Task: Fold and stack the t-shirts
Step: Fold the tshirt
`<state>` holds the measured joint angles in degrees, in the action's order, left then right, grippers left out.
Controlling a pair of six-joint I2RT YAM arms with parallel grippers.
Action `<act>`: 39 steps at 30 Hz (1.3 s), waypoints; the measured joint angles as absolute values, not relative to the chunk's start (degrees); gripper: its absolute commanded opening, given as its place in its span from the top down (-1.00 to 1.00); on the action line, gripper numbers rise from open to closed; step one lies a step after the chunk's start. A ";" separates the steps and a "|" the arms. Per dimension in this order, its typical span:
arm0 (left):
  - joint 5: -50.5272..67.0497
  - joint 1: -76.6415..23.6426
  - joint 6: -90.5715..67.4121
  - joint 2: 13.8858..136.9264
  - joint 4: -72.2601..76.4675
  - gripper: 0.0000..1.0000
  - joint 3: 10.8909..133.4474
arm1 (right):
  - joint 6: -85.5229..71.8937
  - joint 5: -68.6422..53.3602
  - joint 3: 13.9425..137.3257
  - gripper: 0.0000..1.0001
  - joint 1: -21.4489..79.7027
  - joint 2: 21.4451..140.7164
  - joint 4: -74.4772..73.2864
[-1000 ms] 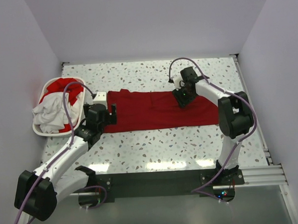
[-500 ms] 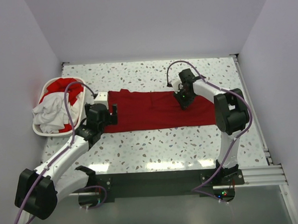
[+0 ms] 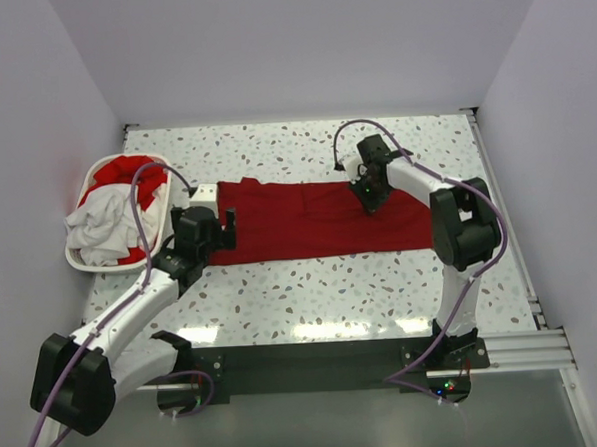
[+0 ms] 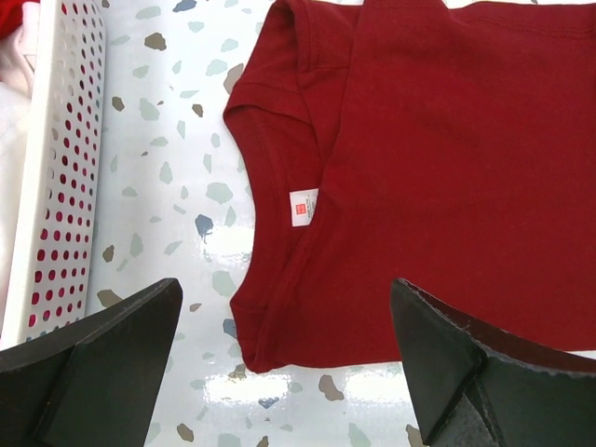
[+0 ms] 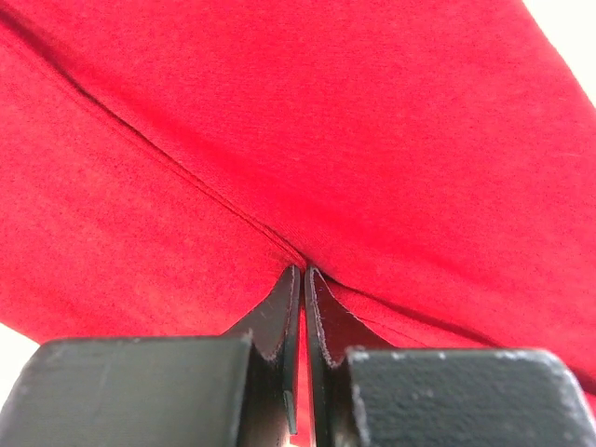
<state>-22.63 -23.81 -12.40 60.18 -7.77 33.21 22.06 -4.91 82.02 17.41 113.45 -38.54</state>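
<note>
A deep red t-shirt [image 3: 308, 220] lies flat as a long band across the middle of the table. Its collar end with a small white neck label [image 4: 303, 207] points left. My left gripper [image 3: 219, 228] hovers over that collar end, open, with both fingers [image 4: 112, 363] wide apart and nothing between them [image 4: 284, 307]. My right gripper [image 3: 370, 195] rests on the middle of the shirt's width towards the right, shut on a pinched ridge of the red cloth [image 5: 354, 121] at its tips [image 5: 304, 272]. A white t-shirt [image 3: 98, 226] and more red cloth [image 3: 126, 172] lie crumpled in the basket.
The white plastic laundry basket [image 3: 77, 261] stands at the table's left edge, its perforated wall [image 4: 65, 168] close beside my left gripper. Walls close off the speckled table on the left, back and right.
The right gripper's jaws have closed on a fold of the red t-shirt and shifted slightly towards its far edge. The left arm and the shirt have not moved.
</note>
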 measured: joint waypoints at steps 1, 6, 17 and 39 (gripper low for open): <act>-22.61 -23.81 -12.40 60.34 -7.79 -0.98 33.21 | 21.98 -4.34 82.04 0.89 17.50 113.32 -38.46; -22.57 -23.81 -12.40 61.17 -7.79 -0.98 33.21 | 21.28 -2.57 82.17 0.66 17.69 113.08 -37.91; -22.35 -23.83 -12.43 62.61 -7.99 -0.99 33.21 | 13.85 2.52 80.44 0.17 17.28 109.67 -32.67; -18.33 -23.83 -13.08 67.48 -8.88 -0.90 33.43 | -7.75 0.01 66.17 0.23 4.12 104.20 -24.08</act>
